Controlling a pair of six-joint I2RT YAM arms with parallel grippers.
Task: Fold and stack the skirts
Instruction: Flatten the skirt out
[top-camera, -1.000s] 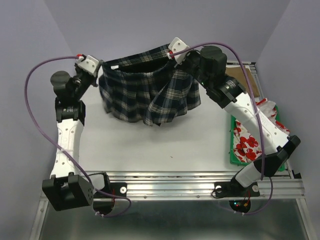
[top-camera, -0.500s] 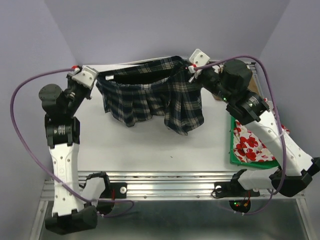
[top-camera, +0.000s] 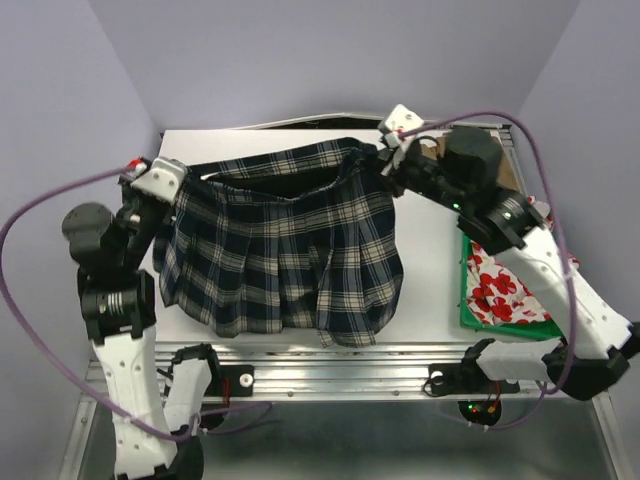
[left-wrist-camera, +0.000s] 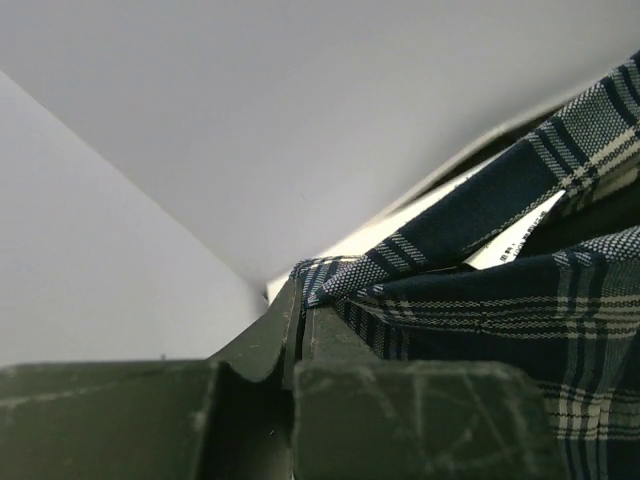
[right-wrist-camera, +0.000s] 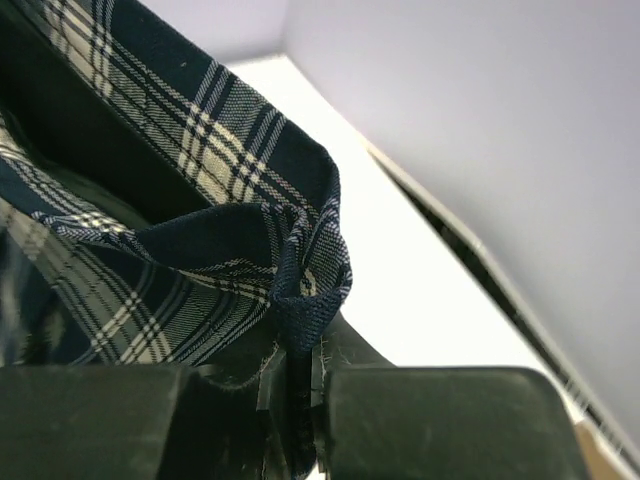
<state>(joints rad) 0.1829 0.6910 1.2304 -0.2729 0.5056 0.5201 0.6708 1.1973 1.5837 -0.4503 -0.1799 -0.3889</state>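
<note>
My left gripper is closed on the left corner of the waistband of the plaid skirt, and my right gripper is closed on the right corner. In both wrist views the cloth is pinched between my dark fingers. The skirt hangs spread wide between my two grippers, with the pleats running toward my bases. Its hem seems to reach the near edge of the table, but from above I cannot be sure it rests there. The flower-print skirt lies in the green tray, under my right arm.
</note>
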